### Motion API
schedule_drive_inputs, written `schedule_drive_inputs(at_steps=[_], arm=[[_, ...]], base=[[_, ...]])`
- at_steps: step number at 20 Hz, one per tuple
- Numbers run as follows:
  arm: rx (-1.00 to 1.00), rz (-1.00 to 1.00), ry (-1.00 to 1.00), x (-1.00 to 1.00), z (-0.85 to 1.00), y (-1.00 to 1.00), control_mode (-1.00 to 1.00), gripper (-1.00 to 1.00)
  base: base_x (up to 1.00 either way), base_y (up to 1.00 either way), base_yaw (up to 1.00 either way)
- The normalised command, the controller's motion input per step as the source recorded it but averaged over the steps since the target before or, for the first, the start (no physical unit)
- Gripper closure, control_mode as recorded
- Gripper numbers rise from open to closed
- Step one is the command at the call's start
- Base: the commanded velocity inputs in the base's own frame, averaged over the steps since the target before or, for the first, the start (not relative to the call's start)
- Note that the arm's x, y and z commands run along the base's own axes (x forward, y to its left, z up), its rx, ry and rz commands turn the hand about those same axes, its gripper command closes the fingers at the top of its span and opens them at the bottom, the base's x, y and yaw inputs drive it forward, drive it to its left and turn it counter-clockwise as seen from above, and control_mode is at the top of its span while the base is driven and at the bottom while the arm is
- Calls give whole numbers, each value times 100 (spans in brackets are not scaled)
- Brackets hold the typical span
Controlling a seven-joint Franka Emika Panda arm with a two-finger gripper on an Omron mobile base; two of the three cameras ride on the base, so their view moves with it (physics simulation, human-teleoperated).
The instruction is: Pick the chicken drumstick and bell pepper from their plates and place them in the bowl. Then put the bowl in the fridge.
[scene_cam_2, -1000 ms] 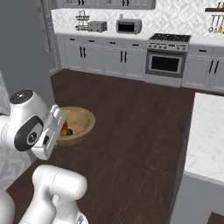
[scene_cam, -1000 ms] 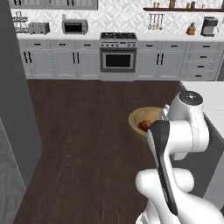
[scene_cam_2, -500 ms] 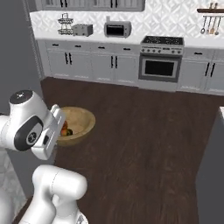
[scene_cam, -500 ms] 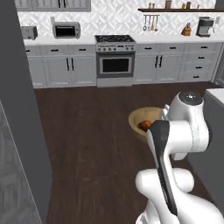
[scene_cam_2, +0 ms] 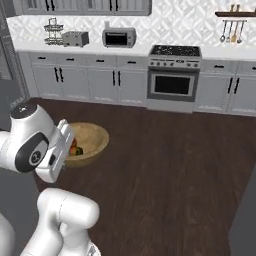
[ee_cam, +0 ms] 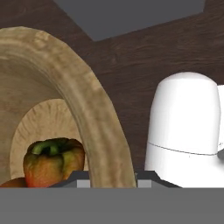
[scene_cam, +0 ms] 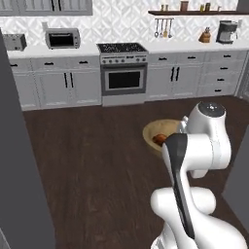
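One bell pepper (ee_cam: 53, 159) inside the gripped bowl (ee_cam: 94, 113)

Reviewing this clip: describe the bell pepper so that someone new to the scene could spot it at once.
Start at the white robot arm over the dark wooden floor; the wide, light tan wooden bowl is held up beside it. Inside lies the small red-orange bell pepper, next to an orange-brown piece of food at the picture's edge; its green stem and lobed top set it apart.
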Motion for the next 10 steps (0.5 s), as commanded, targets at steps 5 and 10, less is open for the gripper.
schedule_drive_inputs(at_steps=[5,10], arm=[[0,0,0,0,0,0,100,100],[0,0,0,0,0,0,100,100]], base=[[100,-1,0],[100,-1,17]])
